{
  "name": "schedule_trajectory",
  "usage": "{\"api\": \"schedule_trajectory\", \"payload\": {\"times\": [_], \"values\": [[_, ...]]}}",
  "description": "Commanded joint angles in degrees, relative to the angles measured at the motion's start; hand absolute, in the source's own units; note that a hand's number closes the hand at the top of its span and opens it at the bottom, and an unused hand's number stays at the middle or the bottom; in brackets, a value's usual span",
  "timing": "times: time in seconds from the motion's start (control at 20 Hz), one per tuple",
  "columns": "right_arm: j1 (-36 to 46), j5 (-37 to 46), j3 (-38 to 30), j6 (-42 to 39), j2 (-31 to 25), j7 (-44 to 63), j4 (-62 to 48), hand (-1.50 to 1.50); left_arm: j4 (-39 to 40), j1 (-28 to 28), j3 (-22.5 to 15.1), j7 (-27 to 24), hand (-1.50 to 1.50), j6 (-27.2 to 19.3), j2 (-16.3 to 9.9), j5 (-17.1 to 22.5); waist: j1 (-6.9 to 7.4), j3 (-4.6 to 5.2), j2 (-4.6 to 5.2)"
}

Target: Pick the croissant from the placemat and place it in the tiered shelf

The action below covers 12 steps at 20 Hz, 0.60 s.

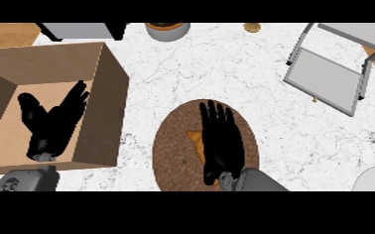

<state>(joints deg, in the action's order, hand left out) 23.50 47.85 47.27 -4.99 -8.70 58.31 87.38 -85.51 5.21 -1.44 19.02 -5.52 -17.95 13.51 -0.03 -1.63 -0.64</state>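
Croissant on placemat, mostly hidden under right robot hand; fingers straight, flat.

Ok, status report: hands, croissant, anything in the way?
Right hand open over croissant on placemat. Left hand open, resting over cardboard box. Tiered shelf path unobstructed.

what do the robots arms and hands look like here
Both hands are glossy black with long slender fingers and a thumb: the left hand shows over the cardboard box, the right hand over the round brown placemat. Each ends at a smooth grey forearm with a small metallic wrist joint. No cables show.
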Motion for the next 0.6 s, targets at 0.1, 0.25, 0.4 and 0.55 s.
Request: {"api": "schedule_trajectory", "payload": {"times": [0.1,0.25,0.4,0.55], "values": [[-0.2,1.6,-1.8,3.6,1.3,-3.0,-4.0,-1.50,4.4,-4.3,-1.0,-1.1,0.00,0.5,3.2,0.0,0.33,1.63,0.82],[0.5,1.2,-3.3,2.7,1.5,-4.5,-4.1,-1.50,5.0,-3.6,0.3,-0.7,0.00,1.7,2.0,-0.2,0.22,1.64,0.77],[-0.7,1.6,-3.0,4.8,1.3,-7.8,-7.7,-1.50,6.3,-3.9,-0.2,-2.3,0.00,0.2,4.7,-1.1,0.14,1.65,0.85],[0.4,-0.8,1.5,-2.9,3.8,-10.2,-14.2,1.50,4.9,-3.7,-0.6,-1.2,0.00,1.0,3.8,-1.6,1.46,1.70,1.22]]}}
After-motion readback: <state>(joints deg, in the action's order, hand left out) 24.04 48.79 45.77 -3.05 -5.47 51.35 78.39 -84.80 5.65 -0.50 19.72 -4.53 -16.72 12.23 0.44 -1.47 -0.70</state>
